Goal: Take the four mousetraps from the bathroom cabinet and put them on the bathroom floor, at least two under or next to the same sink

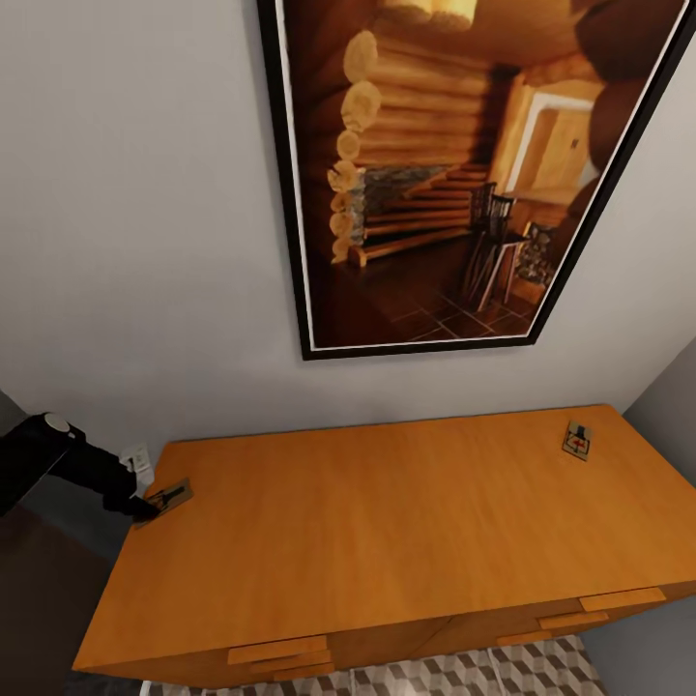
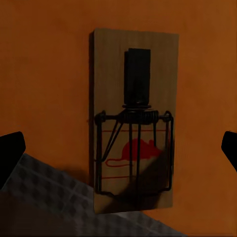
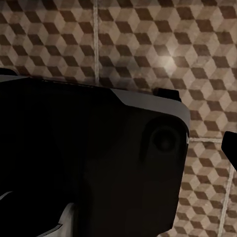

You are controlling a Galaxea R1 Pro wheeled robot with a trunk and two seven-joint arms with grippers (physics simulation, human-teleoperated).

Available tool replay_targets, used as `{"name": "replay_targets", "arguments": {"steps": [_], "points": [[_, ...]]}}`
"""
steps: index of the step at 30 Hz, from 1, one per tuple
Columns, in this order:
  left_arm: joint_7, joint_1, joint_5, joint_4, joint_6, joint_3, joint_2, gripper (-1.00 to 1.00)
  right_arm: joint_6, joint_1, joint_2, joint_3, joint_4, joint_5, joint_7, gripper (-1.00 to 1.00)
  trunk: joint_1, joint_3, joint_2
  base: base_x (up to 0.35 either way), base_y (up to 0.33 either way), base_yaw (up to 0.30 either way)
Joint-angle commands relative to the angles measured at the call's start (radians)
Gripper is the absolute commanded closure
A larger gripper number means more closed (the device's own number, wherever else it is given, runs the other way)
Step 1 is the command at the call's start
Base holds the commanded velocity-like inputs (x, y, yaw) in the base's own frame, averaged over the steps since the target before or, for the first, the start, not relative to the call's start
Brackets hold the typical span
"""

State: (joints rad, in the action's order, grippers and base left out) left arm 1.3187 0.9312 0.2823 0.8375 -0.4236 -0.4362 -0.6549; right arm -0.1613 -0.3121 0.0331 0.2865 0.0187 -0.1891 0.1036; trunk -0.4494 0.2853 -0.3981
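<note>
The orange-brown cabinet (image 1: 387, 522) stands against the wall in the head view. One mousetrap (image 1: 166, 498) lies at the left end of its top, its end poking over the edge. My left gripper (image 1: 143, 505) hovers right at this trap. In the left wrist view the trap (image 2: 133, 89) lies centred between the widely spread black fingertips (image 2: 10, 153), and the left gripper (image 2: 118, 150) is open and apart from it. A second mousetrap (image 1: 577, 440) lies at the far right back corner. My right gripper (image 3: 118, 150) hangs over the bathroom floor (image 3: 148, 44), one fingertip (image 3: 230, 148) showing.
A large framed log-cabin picture (image 1: 454, 174) hangs on the wall above the cabinet. A white part of my left wrist sits beside its left end. Bar-handled drawer fronts (image 1: 280, 650) face me, with cube-pattern tiles (image 1: 541, 672) below. My dark base (image 3: 84, 163) fills much of the right wrist view.
</note>
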Motion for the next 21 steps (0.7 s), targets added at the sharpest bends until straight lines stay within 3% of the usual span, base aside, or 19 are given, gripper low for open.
{"name": "replay_targets", "arguments": {"steps": [1, 21], "points": [[0.004, 0.001, 0.003, 0.000, -0.011, -0.003, 0.000, -1.00, -0.004, -0.001, 0.000, 0.006, -0.002, -0.011, 0.004, -1.00, -0.001, 0.002, -0.002, 0.000, 0.000, 0.000], [0.004, 0.001, 0.008, -0.006, -0.011, -0.003, 0.008, -1.00, -0.004, -0.001, -0.001, 0.006, -0.002, -0.011, 0.004, -1.00, -0.001, 0.013, -0.002, 0.000, 0.000, 0.000]]}}
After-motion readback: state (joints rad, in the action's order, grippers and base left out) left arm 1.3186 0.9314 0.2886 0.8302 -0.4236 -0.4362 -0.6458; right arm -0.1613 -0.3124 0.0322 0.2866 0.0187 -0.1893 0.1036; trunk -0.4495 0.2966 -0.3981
